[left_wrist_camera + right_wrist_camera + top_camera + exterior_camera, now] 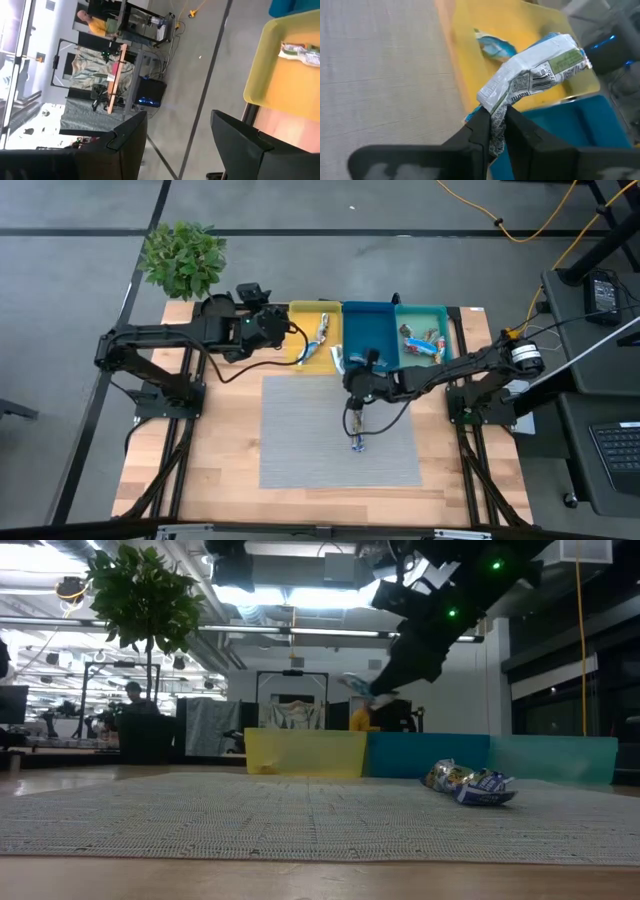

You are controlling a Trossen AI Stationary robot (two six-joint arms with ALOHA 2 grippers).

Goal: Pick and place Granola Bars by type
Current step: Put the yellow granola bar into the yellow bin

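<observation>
My right gripper (492, 131) is shut on a silver-white bar with green print (535, 72). It hangs above the border of the yellow tray (318, 315) and the blue tray (368, 330); the low view shows the bar (358, 688) raised above the tray walls. One blue-white bar lies on the grey mat (300, 430); the high view shows one bar (357, 443). The yellow tray holds a blue-white bar (494, 46). Red-orange bars (422, 340) lie in the teal tray (445, 315). My left gripper (175, 142) waits open beside the yellow tray's left wall. My right gripper pinches the silver-white bar by one crinkled end (496, 117) between its two fingertips (479, 131). The rest of the bar sticks out beyond the fingertips, along their line. It is lifted clear, over the yellow tray's edge next to the blue tray.
Three trays stand side by side along the far edge of the table. A potted plant (183, 258) stands at the far left corner. The grey mat covers the middle of the wooden table (220, 470). People and equipment show in the room behind.
</observation>
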